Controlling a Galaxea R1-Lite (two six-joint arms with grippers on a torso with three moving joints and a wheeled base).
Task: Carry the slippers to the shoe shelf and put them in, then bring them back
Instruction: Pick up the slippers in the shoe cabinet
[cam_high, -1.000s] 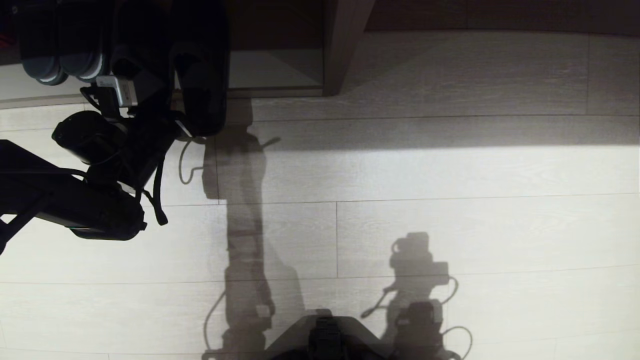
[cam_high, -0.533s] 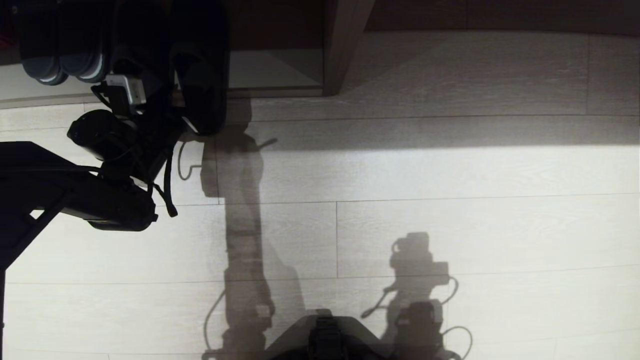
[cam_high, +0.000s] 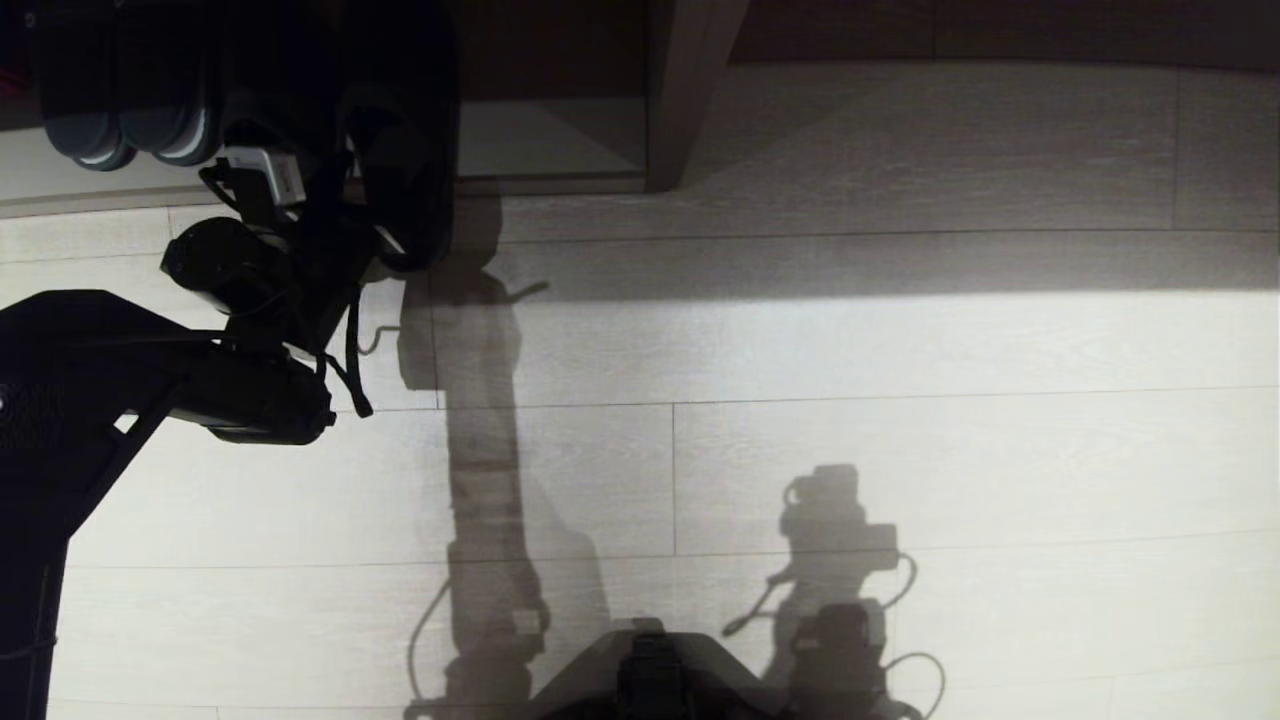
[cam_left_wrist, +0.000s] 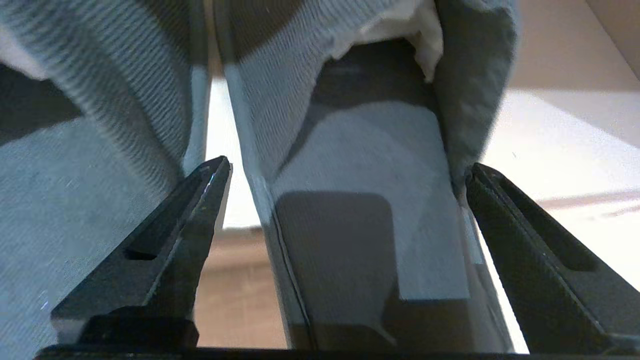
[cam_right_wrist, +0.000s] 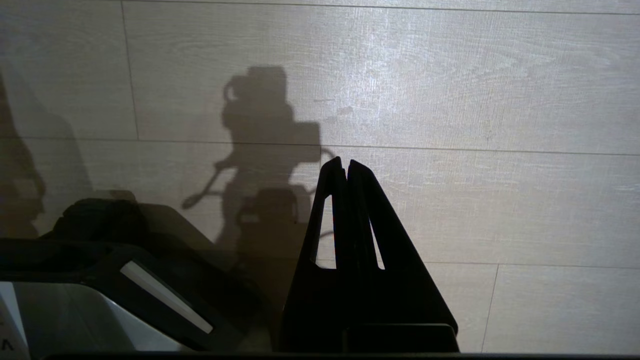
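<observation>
Slippers (cam_left_wrist: 360, 150) sitting at the shoe shelf (cam_high: 550, 140) mouth, upper left of the head frame. Left tool (cam_left_wrist: 345, 180) spread wide, straddling one slipper's heel, not pinching. Looks like put-in is done and regrasp for the return is pending. Right tool (cam_right_wrist: 346, 167) pressed together, hanging over the floor (cam_high: 900, 350).

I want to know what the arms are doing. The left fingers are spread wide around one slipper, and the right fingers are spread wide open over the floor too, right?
Not quite. The right gripper has its fingers pressed together, not spread; the right wrist view shows them closed over the bare floor. The rest holds: the left gripper has its fingers spread wide around one slipper.
</observation>
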